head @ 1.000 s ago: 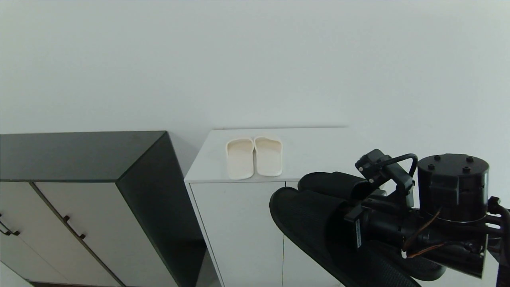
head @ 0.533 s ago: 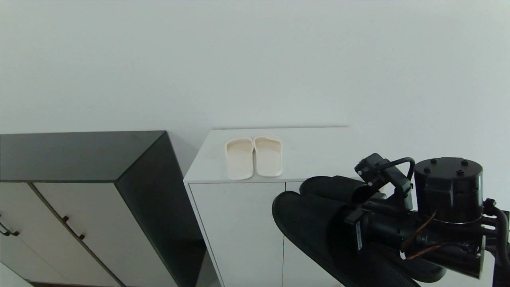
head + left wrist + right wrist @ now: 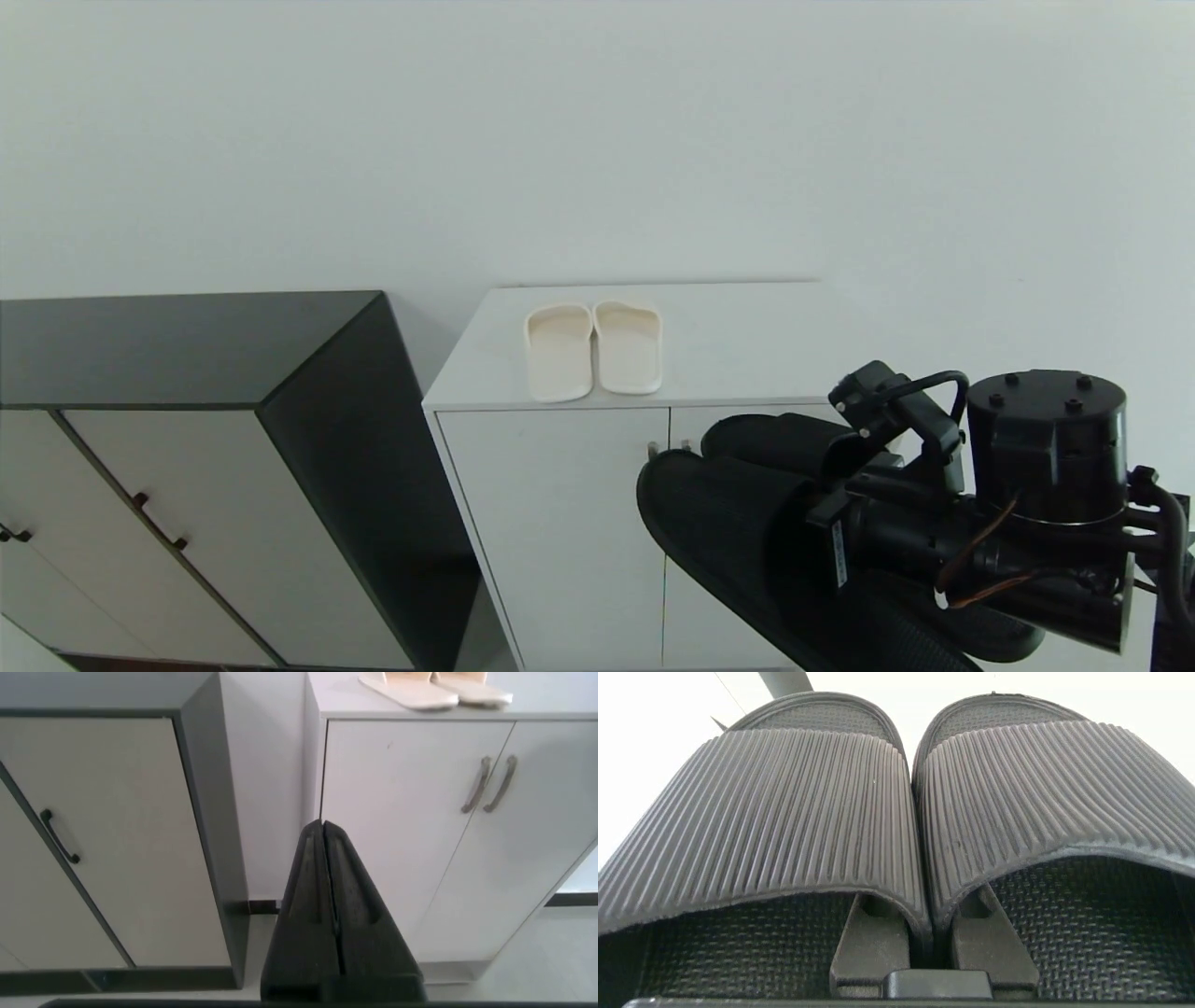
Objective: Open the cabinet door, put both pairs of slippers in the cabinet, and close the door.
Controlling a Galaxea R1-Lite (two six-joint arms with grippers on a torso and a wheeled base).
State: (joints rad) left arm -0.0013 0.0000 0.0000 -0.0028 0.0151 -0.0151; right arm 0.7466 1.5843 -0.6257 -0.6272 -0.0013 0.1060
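Observation:
A pair of cream slippers (image 3: pixel 594 348) lies side by side on top of the white cabinet (image 3: pixel 551 523), near its front edge. Both cabinet doors are closed, and their two metal handles (image 3: pixel 492 782) meet at the middle. My right gripper (image 3: pixel 826 509) is in front of the cabinet's right door, shut on a pair of black ribbed slippers (image 3: pixel 738 504). Its fingers (image 3: pixel 868 947) reach under the two straps and pinch the slippers' (image 3: pixel 915 812) inner walls together. My left gripper (image 3: pixel 325 840) is low in front of the cabinets, shut with nothing in it, pointing toward the gap between them.
A black cabinet (image 3: pixel 187 345) with pale doors and dark handles (image 3: pixel 58 835) stands directly left of the white one. A plain white wall is behind both. Pale floor (image 3: pixel 561 952) shows at the foot of the white cabinet.
The head camera has shifted, so both cabinets sit a little higher in the picture and the white cabinet's handles now show. The right gripper keeps its hold on the black slippers.

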